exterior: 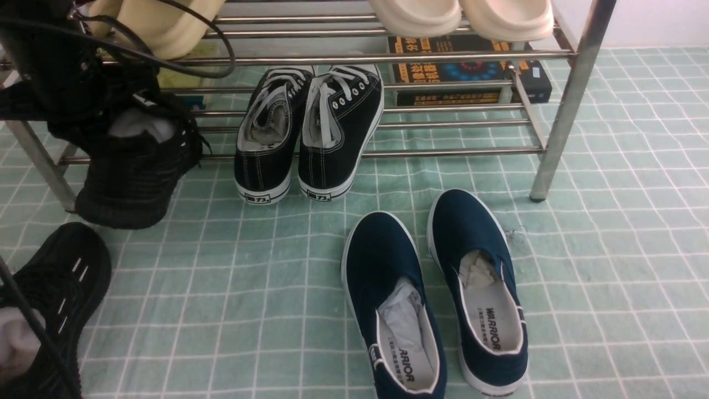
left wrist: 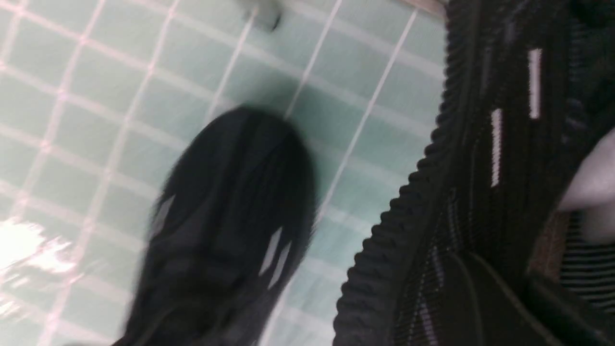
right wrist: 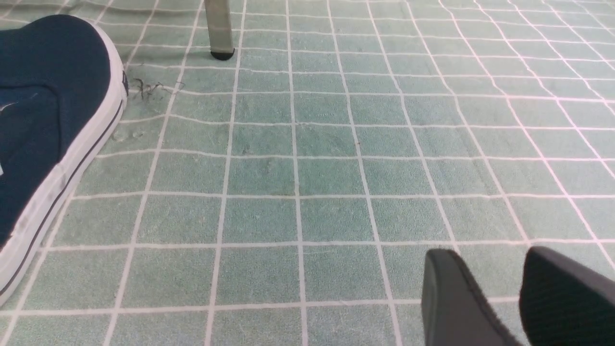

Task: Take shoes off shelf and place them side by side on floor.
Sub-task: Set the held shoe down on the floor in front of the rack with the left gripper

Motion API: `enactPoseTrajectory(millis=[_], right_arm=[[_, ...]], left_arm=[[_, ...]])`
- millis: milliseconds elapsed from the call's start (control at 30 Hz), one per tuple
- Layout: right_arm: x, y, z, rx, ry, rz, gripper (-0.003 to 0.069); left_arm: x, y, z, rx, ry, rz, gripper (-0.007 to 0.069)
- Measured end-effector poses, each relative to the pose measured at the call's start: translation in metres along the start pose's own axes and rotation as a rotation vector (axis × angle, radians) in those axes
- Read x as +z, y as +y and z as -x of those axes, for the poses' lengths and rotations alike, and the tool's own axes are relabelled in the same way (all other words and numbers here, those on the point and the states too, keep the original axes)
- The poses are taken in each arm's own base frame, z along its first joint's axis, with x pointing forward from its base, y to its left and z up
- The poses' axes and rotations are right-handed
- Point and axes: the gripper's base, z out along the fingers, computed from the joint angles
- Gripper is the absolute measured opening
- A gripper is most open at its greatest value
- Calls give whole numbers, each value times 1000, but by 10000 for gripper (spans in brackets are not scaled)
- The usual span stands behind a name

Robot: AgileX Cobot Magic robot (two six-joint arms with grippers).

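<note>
One black mesh sneaker [exterior: 133, 177] hangs heel-down in front of the silver shelf's [exterior: 570, 100] lower tier at the left. My left gripper [exterior: 105, 105] is shut on its collar, the fingers mostly hidden by the shoe. Its mate [exterior: 55, 299] lies on the mint grid floor [exterior: 221, 277] at the near left. The blurred left wrist view shows the held sneaker [left wrist: 480, 192] close up and the floor sneaker [left wrist: 230, 230] below it. My right gripper [right wrist: 499, 283] hovers open over bare floor [right wrist: 312, 168], holding nothing, and is outside the front view.
Black canvas sneakers with white laces [exterior: 310, 133] rest on the lower tier. Navy slip-ons [exterior: 437, 299] lie on the floor in the middle. Cream slippers [exterior: 460, 16] sit on the top tier, above a dark box [exterior: 471, 72]. A shelf leg [right wrist: 218, 29] stands beyond the right gripper.
</note>
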Motion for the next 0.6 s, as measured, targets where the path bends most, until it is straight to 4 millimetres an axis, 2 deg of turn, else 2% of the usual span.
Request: enactPoseTrajectory(millis=[67,233,367,467,600], right_arm=[[0,0,0,0,0,0,239],[0,0,0,0,0,0,239],[0,0,0,0,0,0,239],[0,0,0,0,0,0,239],[0,0,0,0,0,0,239]], left_arm=[[-20,6,-3,25,-37,-14,9],[-57,20,-11,57,-115,-40,10],[-81,34,-28,56,-154,-57,11],[-84,40,-39,60,-149,-52,11],[-71,50,-66,70,-78,-22,11]])
